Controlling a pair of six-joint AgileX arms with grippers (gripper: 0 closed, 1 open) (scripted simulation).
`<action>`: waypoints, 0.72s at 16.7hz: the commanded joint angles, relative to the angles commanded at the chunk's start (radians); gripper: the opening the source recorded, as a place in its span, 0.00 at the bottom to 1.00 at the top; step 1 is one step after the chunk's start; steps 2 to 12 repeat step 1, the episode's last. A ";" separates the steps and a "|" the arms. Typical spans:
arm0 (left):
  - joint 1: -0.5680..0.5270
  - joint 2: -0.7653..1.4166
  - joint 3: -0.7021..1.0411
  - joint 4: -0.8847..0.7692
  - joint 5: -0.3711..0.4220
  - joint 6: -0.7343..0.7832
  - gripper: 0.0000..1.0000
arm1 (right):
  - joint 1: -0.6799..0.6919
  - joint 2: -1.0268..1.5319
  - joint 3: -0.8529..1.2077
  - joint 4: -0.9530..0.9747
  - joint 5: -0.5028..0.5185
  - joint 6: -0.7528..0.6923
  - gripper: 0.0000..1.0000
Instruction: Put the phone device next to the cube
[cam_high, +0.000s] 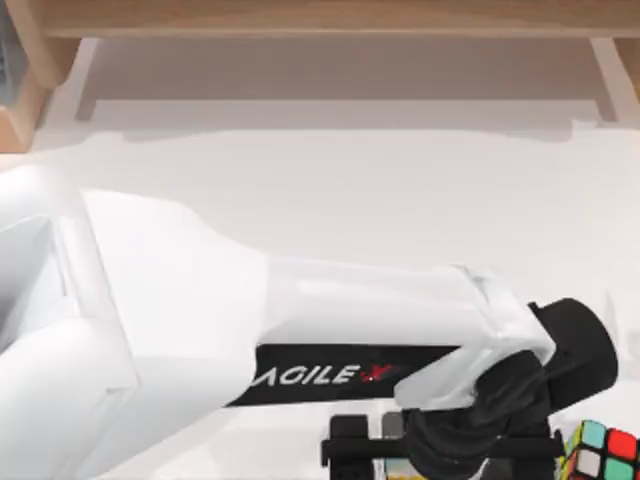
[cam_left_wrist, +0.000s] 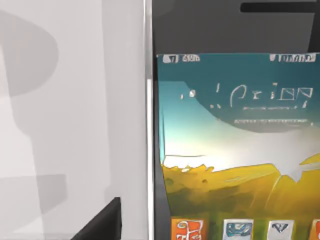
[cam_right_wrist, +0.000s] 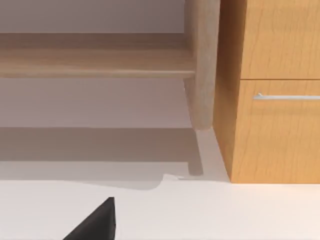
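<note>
Reaching across the white table (cam_high: 400, 200) toward its lower right, the left arm is being held low, its left gripper (cam_high: 440, 450) hanging at the bottom edge of the top view, just beside the cube (cam_high: 603, 452). In the left wrist view the smartphone (cam_left_wrist: 235, 150) is being seen very close, screen up, with its lit wallpaper and a row of app icons facing the camera. Whether the fingers are clamped on the phone or released cannot be told, since the arm's own wrist is covering them from above. The puzzle cube is sitting at the table's lower right corner, its red, teal and green stickers showing. The right arm is being kept parked; a wooden cabinet (cam_right_wrist: 270, 90) and a shelf leg (cam_right_wrist: 202, 65) are being framed in its wrist view.

A collision with the cube is being risked here: the gripper body is being worked near it, so a sideways drift could be nudging it off the table edge. If the phone is being held off-centre, it could be tipping on release.
</note>
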 joint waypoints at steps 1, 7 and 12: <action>0.000 0.000 0.000 0.000 0.000 0.000 1.00 | 0.000 0.000 0.000 0.000 0.000 0.000 1.00; 0.000 0.000 0.000 0.000 0.000 0.000 1.00 | 0.000 0.000 0.000 0.000 0.000 0.000 1.00; 0.000 0.000 0.000 0.000 0.000 0.000 1.00 | 0.000 0.000 0.000 0.000 0.000 0.000 1.00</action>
